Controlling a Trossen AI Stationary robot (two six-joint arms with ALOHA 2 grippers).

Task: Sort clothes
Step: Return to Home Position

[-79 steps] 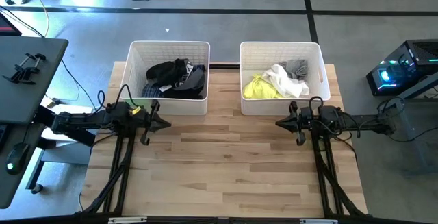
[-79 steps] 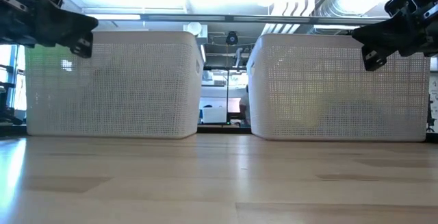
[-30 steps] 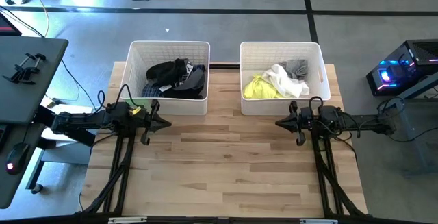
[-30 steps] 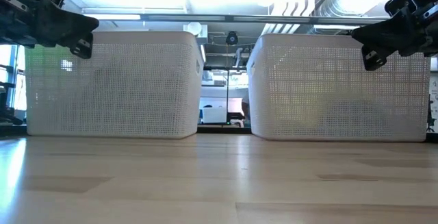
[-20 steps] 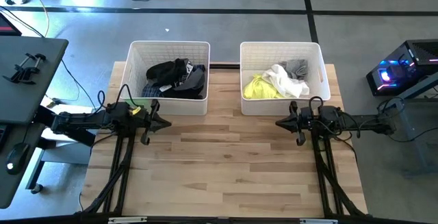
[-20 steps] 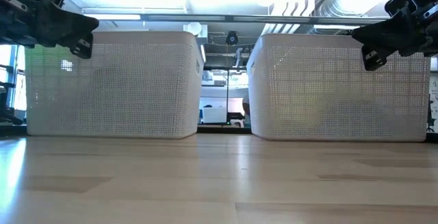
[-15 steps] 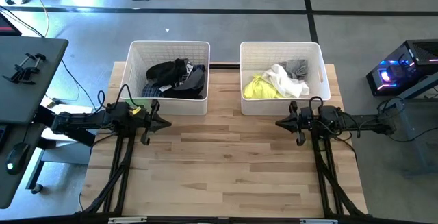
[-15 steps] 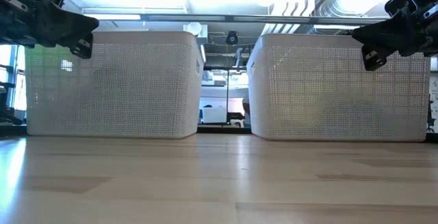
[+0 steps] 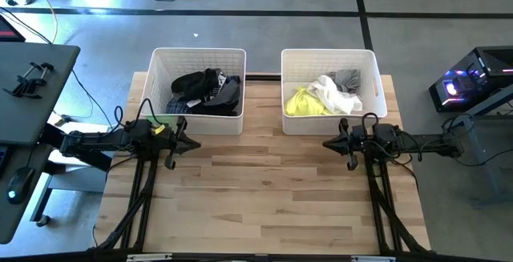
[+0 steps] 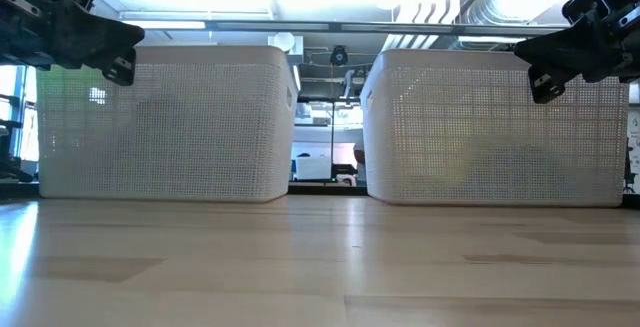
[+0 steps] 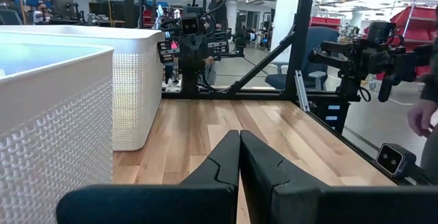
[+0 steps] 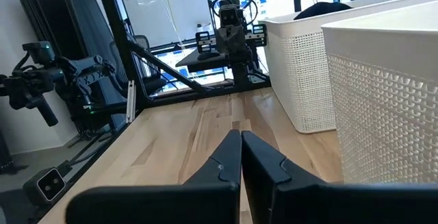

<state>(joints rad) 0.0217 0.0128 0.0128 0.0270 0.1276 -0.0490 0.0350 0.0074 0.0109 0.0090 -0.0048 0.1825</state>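
Note:
The clothes lie in two white bins at the table's far side. The left bin (image 9: 199, 54) holds dark garments (image 9: 204, 91), black, grey and plaid. The right bin (image 9: 328, 54) holds a neon yellow piece (image 9: 303, 102), a white piece (image 9: 333, 94) and a grey piece (image 9: 348, 78). My left gripper (image 9: 196, 143) is shut and empty, raised above the table just in front of the left bin, pointing toward the table's right. My right gripper (image 9: 325, 143) is shut and empty, raised in front of the right bin, pointing toward the table's left.
The wooden tabletop (image 9: 264, 190) stretches between and in front of the two grippers. The two bins (image 10: 165, 122) (image 10: 495, 127) stand side by side with a gap between them. A person's hand (image 11: 419, 118) shows in the room beyond the table.

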